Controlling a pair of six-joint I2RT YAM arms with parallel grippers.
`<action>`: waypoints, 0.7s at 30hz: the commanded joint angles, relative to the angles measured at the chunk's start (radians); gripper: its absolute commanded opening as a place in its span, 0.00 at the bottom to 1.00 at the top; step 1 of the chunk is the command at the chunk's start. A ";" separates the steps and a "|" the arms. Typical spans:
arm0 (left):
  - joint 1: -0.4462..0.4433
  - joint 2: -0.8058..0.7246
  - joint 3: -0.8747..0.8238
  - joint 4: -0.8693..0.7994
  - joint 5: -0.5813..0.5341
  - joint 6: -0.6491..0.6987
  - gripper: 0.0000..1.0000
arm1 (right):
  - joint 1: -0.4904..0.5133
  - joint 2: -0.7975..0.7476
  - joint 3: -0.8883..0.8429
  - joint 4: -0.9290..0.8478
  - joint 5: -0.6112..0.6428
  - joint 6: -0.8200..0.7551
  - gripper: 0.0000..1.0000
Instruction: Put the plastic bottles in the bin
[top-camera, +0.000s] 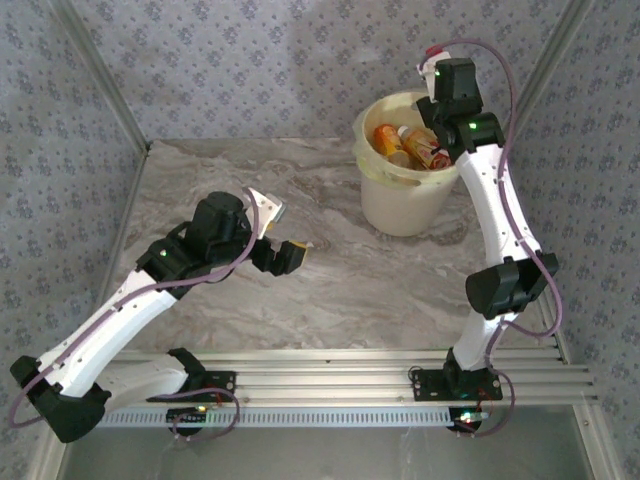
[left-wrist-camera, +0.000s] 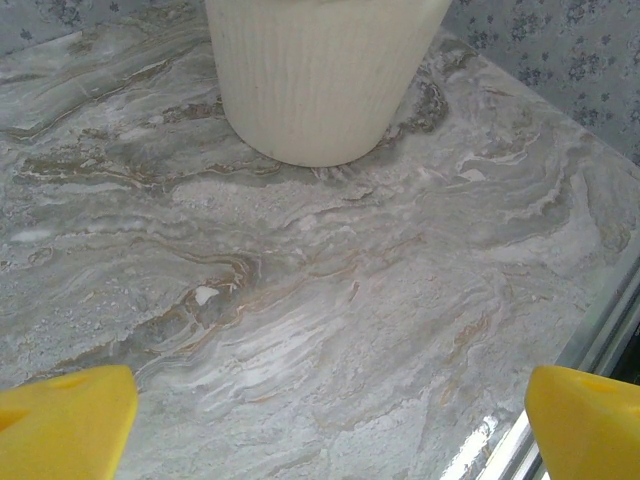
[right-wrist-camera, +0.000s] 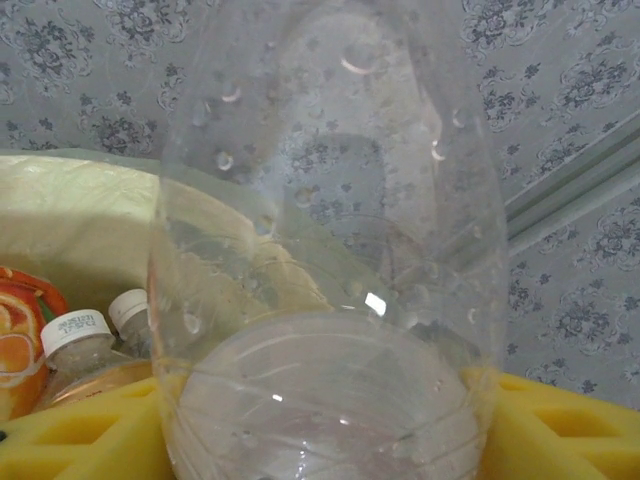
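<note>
My right gripper hangs above the bin, a round cream bucket with a thin bag liner at the back right of the table. In the right wrist view a clear plastic bottle stands between the yellow fingers, its wall against both, with the bin's rim behind. Inside the bin lie bottles with orange and red labels and white caps. My left gripper hovers over the middle of the table, open and holding nothing.
The marble tabletop stretches between the left gripper and the bin's ribbed wall. Metal frame posts and patterned walls close in the sides and back. An aluminium rail runs along the near edge.
</note>
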 joint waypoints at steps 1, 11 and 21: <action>0.010 -0.025 -0.012 0.005 -0.005 -0.014 1.00 | 0.011 -0.003 0.002 0.022 -0.004 -0.003 0.71; 0.016 -0.026 -0.016 0.009 -0.001 -0.018 1.00 | 0.023 -0.028 -0.040 0.035 -0.042 0.005 0.80; 0.048 -0.032 -0.012 -0.015 -0.034 -0.025 1.00 | 0.027 -0.112 -0.091 0.035 -0.126 0.080 0.83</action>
